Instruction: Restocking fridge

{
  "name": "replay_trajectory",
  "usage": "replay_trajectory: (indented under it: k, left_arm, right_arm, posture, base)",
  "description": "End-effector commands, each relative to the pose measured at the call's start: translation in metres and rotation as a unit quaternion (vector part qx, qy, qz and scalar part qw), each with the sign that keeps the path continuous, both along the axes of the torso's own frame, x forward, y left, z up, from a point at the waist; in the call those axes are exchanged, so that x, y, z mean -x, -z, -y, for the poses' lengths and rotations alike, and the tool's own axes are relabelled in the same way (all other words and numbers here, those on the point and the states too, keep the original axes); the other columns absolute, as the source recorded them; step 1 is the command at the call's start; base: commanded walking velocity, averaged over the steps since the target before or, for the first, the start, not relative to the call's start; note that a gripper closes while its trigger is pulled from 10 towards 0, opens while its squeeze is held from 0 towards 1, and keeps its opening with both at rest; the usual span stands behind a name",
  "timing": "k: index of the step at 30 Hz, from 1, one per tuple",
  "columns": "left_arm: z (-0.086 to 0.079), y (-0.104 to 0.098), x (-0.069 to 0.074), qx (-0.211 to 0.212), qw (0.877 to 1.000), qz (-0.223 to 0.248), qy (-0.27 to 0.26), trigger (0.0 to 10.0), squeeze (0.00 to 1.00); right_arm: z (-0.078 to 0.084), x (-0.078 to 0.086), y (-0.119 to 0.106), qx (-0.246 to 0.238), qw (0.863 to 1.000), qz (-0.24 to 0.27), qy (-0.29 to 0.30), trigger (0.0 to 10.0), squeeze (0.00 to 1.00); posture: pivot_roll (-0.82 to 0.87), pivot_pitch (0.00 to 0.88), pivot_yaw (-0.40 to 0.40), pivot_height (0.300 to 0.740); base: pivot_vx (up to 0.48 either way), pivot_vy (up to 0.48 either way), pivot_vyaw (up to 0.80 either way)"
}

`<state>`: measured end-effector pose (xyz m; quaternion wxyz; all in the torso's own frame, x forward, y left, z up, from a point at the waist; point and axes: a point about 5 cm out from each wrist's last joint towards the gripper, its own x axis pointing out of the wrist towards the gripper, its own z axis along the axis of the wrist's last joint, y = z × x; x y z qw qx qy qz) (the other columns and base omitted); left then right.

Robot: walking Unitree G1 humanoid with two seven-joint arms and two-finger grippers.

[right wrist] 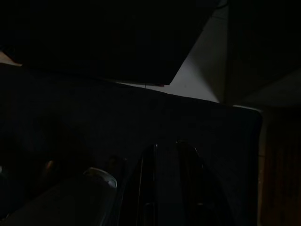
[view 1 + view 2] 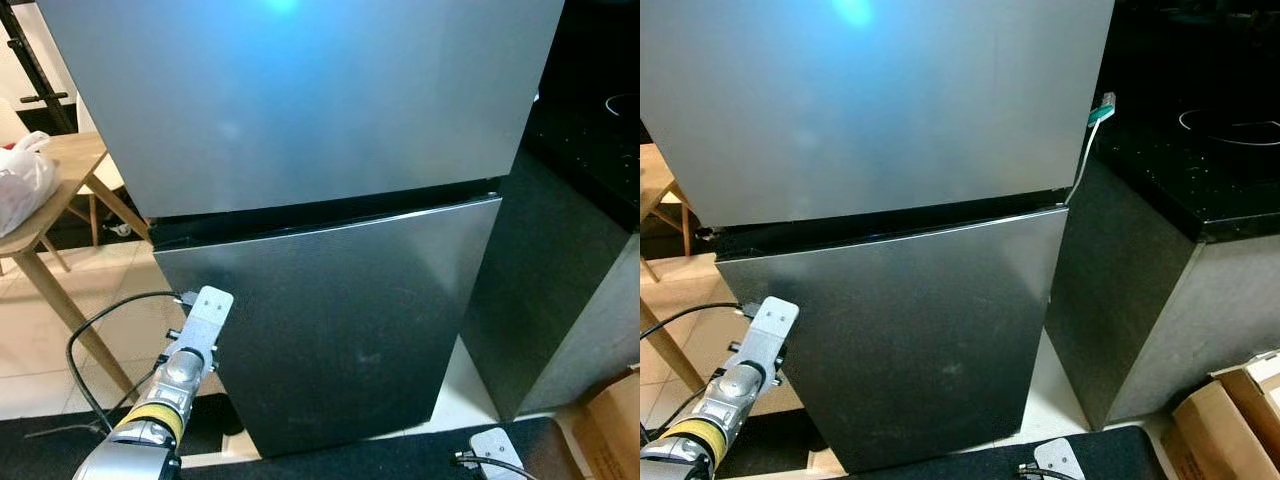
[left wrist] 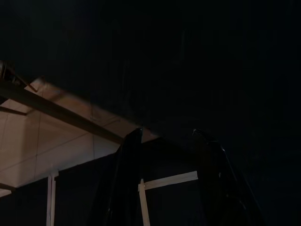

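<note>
A tall steel fridge stands in front of me with the upper door (image 2: 300, 100) closed and the lower door (image 2: 340, 320) slightly ajar. My left arm (image 2: 172, 380) is raised, its wrist bracket (image 2: 207, 308) close to the lower door's left edge. In the left wrist view my left gripper (image 3: 169, 136) is open with nothing between its fingers, facing the dark door. My right arm's wrist (image 2: 497, 447) hangs low in front of the fridge's foot. In the dark right wrist view my right gripper (image 1: 168, 148) has its fingers close together over a black mat.
A wooden table (image 2: 70, 160) with a white plastic bag (image 2: 22, 180) stands at the left. A black-topped counter (image 2: 1200, 180) adjoins the fridge on the right, with a teal-tipped brush (image 2: 1100, 112) at its corner. Cardboard boxes (image 2: 1230, 420) sit at the lower right. A black mat (image 2: 400, 460) lies underfoot.
</note>
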<state>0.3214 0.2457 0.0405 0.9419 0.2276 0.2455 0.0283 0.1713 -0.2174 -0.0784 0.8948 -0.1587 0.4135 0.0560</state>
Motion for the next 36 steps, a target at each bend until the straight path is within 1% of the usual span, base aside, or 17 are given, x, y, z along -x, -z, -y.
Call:
replay_trajectory:
  k: [1,5,8,12,13,14,17,18,19,22,24,25,28,31,32,35,36]
  left_arm:
    - [-0.007,0.011,0.012,-0.009,1.0,-0.021,-0.011,10.0,0.0]
    - [-0.009,0.017,0.017,-0.01,1.0,-0.026,-0.014,10.0,0.0]
    - [-0.007,0.021,0.021,-0.009,1.0,-0.026,-0.013,10.0,0.0]
    - [-0.004,0.023,0.022,-0.006,1.0,-0.028,-0.01,10.0,0.0]
    - [-0.003,0.02,0.018,-0.002,1.0,-0.021,-0.009,10.0,0.0]
    - [-0.003,0.02,0.018,-0.002,1.0,-0.021,-0.009,10.0,0.0]
    - [0.003,0.004,0.003,0.016,1.0,0.01,0.003,10.0,0.0]
    - [0.003,0.004,0.003,0.016,1.0,0.01,0.003,10.0,0.0]
    - [0.007,-0.003,-0.004,0.025,0.999,0.025,0.011,10.0,0.0]
    - [0.013,-0.019,-0.017,0.041,0.997,0.056,0.023,10.0,0.0]
    - [0.014,-0.022,-0.019,0.042,0.997,0.061,0.024,10.0,0.0]
    - [0.013,-0.029,-0.023,0.045,0.996,0.071,0.022,10.0,0.0]
    - [0.011,-0.041,-0.031,0.047,0.995,0.086,0.02,10.0,0.0]
    - [0.01,-0.044,-0.032,0.047,0.995,0.088,0.021,10.0,0.0]
    - [0.01,-0.037,-0.028,0.053,0.996,0.075,0.022,10.0,0.0]
    - [0.011,-0.033,-0.026,0.055,0.996,0.068,0.023,10.0,0.0]
    - [0.014,-0.022,-0.02,0.066,0.996,0.043,0.028,10.0,0.0]
  right_arm:
    - [-0.004,0.006,0.003,-0.004,1.0,-0.006,-0.01,10.0,0.0]
    - [-0.003,0.009,0.004,-0.003,1.0,-0.011,-0.012,10.0,0.0]
    - [-0.004,0.011,0.005,-0.003,1.0,-0.013,-0.013,10.0,0.0]
    - [-0.005,0.013,0.006,-0.004,1.0,-0.015,-0.015,10.0,0.0]
    - [-0.005,0.013,0.006,-0.003,1.0,-0.015,-0.017,10.0,0.0]
    - [-0.005,0.013,0.006,-0.003,1.0,-0.015,-0.017,10.0,0.0]
    - [-0.004,0.012,0.006,-0.001,1.0,-0.015,-0.02,10.0,0.0]
    - [-0.004,0.012,0.006,-0.001,1.0,-0.015,-0.02,10.0,0.0]
    - [-0.004,0.01,0.005,-0.001,1.0,-0.013,-0.021,10.0,0.0]
    - [-0.005,0.009,0.005,0.0,1.0,-0.012,-0.024,10.0,0.0]
    - [-0.005,0.009,0.005,0.0,1.0,-0.012,-0.024,10.0,0.0]
    - [-0.005,0.009,0.005,0.0,1.0,-0.012,-0.024,10.0,0.0]
    - [-0.005,0.01,0.005,0.0,1.0,-0.011,-0.024,10.0,0.0]
    - [-0.005,0.011,0.005,0.0,1.0,-0.011,-0.023,10.0,0.0]
    - [-0.004,0.014,0.006,0.0,1.0,-0.013,-0.021,10.0,0.0]
    - [-0.004,0.015,0.007,0.0,1.0,-0.014,-0.02,10.0,0.0]
    - [-0.005,0.016,0.007,-0.001,1.0,-0.017,-0.019,10.0,0.0]
  posture:
    - [-0.09,0.021,0.064,0.726]
    - [-0.09,0.02,0.07,0.726]
    - [-0.1,0.017,0.069,0.726]
    - [-0.1,0.016,0.068,0.726]
    - [-0.1,0.014,0.064,0.726]
    - [-0.1,0.014,0.064,0.726]
    - [-0.1,0.013,0.063,0.726]
    - [-0.1,0.013,0.063,0.726]
    - [-0.1,0.013,0.063,0.726]
    - [-0.1,0.013,0.064,0.726]
    - [-0.1,0.013,0.064,0.726]
    - [-0.1,0.016,0.068,0.726]
    - [-0.1,0.019,0.072,0.726]
    - [-0.1,0.018,0.073,0.726]
    - [-0.1,0.021,0.079,0.726]
    - [-0.1,0.021,0.079,0.726]
    - [-0.1,0.021,0.08,0.726]
  base:
    - [0.0,0.0,0.0]
    - [0.0,0.0,0.0]
    - [0.0,0.0,0.0]
    - [0.0,0.0,0.0]
    - [0.0,0.0,0.0]
    - [0.0,0.0,0.0]
    - [0.0,0.0,0.0]
    - [0.0,0.0,0.0]
    - [0.0,0.0,0.0]
    - [0.0,0.0,0.0]
    - [0.0,0.0,0.0]
    - [0.0,0.0,0.0]
    - [0.0,0.0,0.0]
    - [0.0,0.0,0.0]
    - [0.0,0.0,0.0]
    - [0.0,0.0,0.0]
    - [0.0,0.0,0.0]
